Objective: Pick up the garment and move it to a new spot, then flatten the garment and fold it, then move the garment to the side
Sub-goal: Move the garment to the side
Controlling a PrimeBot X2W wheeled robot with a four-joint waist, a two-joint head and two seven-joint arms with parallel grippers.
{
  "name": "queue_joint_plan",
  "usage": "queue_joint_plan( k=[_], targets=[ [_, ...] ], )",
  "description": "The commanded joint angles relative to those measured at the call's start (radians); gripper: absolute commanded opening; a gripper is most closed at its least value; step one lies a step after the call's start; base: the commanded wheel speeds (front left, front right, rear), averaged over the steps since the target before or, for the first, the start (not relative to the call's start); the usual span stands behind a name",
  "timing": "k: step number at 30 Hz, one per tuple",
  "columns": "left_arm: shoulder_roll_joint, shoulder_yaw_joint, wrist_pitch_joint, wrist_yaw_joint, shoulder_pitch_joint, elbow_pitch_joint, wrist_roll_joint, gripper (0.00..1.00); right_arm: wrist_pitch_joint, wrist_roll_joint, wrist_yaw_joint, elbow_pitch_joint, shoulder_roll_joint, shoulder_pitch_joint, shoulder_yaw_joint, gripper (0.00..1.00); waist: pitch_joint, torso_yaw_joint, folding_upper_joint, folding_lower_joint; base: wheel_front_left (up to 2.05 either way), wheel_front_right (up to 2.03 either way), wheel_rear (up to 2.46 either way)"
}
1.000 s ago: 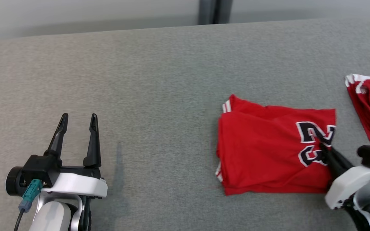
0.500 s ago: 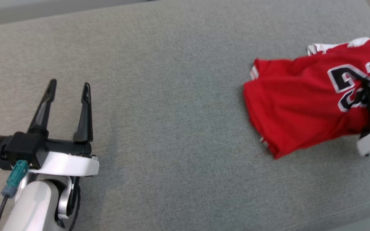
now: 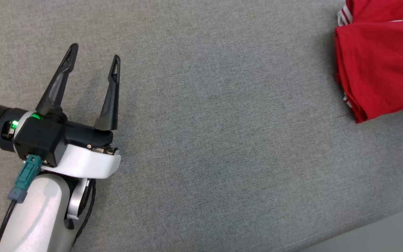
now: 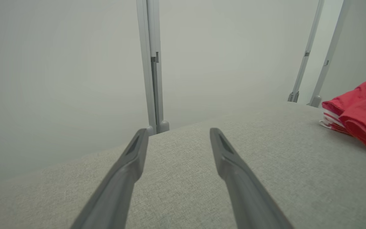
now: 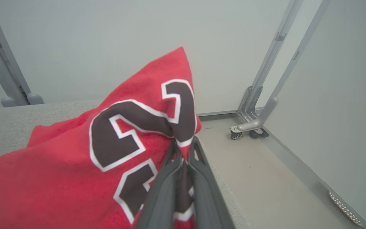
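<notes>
Now, head view: left claw spread wide and empty above the grey counter, with the folded red jersey well apart from it. Left wrist view: both fingers parted, jersey far off to one side. Right wrist view: right claw pinched tight on the jersey, gripping at its black numerals.

Our left gripper is at the near left, its two dark fingers spread wide and pointing away from us, with the pale forearm behind it. Our right gripper has its fingers pressed together, pinching the garment.
</notes>
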Motion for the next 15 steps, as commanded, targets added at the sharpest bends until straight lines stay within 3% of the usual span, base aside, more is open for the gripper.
queue_joint_plan(
  k=[1, 4, 6, 7, 8, 15],
  targets=[
    [0.005, -0.006, 0.007, -0.007, -0.023, -0.009, 0.010, 1.00, -0.012, 0.015, 0.000, 0.030, -0.012, -0.032, -0.002, 0.00, 0.021, 0.004, 0.0000, 0.0000, 0.00, 0.00, 0.00],
    [0.010, -0.020, 0.019, -0.012, -0.040, -0.024, 0.021, 1.00, -0.028, 0.025, 0.000, 0.099, -0.025, -0.077, 0.004, 0.04, 0.044, 0.012, 0.0000, 0.0000, 0.00, 0.00, 0.00],
    [0.013, -0.026, 0.025, -0.015, -0.050, -0.032, 0.026, 1.00, -0.045, 0.035, 0.000, 0.137, -0.024, -0.108, 0.003, 0.76, 0.057, 0.016, 0.0000, 0.0000, 0.00, 0.00, 0.00],
    [0.014, -0.029, 0.028, -0.015, -0.054, -0.034, 0.028, 1.00, -0.050, 0.044, 0.000, 0.152, -0.021, -0.117, 0.004, 0.95, 0.061, 0.017, 0.0000, 0.0000, 0.00, 0.00, 0.00],
    [0.015, -0.031, 0.029, -0.016, -0.057, -0.036, 0.028, 1.00, -0.057, 0.051, 0.000, 0.167, -0.016, -0.123, 0.006, 1.00, 0.064, 0.018, 0.0000, 0.0000, 0.00, 0.00, 0.00],
    [0.015, -0.038, 0.032, -0.010, -0.057, -0.033, 0.026, 1.00, -0.083, 0.076, 0.000, 0.224, 0.003, -0.125, 0.030, 1.00, 0.054, 0.013, 0.0000, 0.0000, 0.00, 0.00, 0.00]
  ],
)
